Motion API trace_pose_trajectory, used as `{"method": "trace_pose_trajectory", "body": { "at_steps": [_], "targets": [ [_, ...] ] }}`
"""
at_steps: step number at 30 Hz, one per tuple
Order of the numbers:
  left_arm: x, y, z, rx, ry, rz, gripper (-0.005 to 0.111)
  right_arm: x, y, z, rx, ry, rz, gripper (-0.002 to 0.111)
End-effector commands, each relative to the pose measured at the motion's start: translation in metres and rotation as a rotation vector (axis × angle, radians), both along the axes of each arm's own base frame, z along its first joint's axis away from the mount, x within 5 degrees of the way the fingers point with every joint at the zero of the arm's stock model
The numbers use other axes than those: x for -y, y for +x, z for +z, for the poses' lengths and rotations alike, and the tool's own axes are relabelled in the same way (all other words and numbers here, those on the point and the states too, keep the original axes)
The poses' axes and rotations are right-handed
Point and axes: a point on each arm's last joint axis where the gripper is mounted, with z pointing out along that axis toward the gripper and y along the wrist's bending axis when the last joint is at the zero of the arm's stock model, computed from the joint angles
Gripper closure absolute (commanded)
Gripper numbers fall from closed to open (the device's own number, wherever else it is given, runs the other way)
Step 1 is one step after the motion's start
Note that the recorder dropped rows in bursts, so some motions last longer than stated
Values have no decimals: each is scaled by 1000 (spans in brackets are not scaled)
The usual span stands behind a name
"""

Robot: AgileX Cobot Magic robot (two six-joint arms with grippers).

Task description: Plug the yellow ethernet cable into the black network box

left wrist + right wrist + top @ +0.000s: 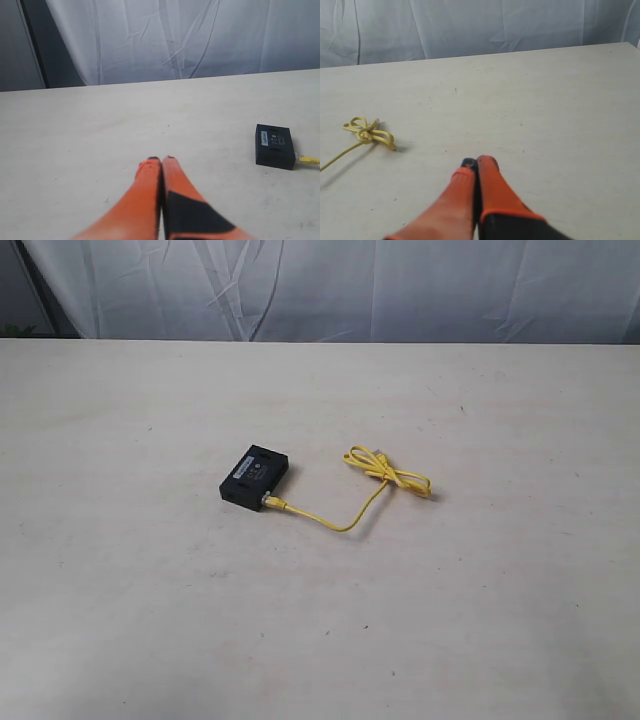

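1. The black network box (256,478) lies flat on the pale table (150,620). The yellow ethernet cable (352,528) meets the box's near edge at its plug end.
2. From the box, the cord sags toward the camera, then climbs to a bundled loop (390,474) right of the box in the exterior view.
3. The left gripper (160,160) is clenched on nothing, its orange fingers pressed together. The box (274,146) sits well apart from it, ahead and off to one side.
4. The right gripper (476,161) is likewise clamped tight and empty. The cable's loop (367,132) rests well clear of its tips on the tabletop.
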Motion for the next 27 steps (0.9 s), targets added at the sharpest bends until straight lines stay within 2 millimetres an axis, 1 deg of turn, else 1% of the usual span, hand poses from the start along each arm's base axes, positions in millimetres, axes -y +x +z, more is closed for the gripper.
{"method": "trace_pose_trajectory", "body": {
  "at_steps": [1,10,17,27],
  "targets": [
    [0,0,0,15,-5,0,107,0,0,1,17,-1,1,108],
    [0,0,0,15,-5,0,107,0,0,1,17,-1,1,108],
    [-4,0,0,16,-1,67,107,0,0,0,13,-1,2,108],
    [-4,0,0,16,-1,69,107,0,0,0,13,-1,2,108]
  ]
}}
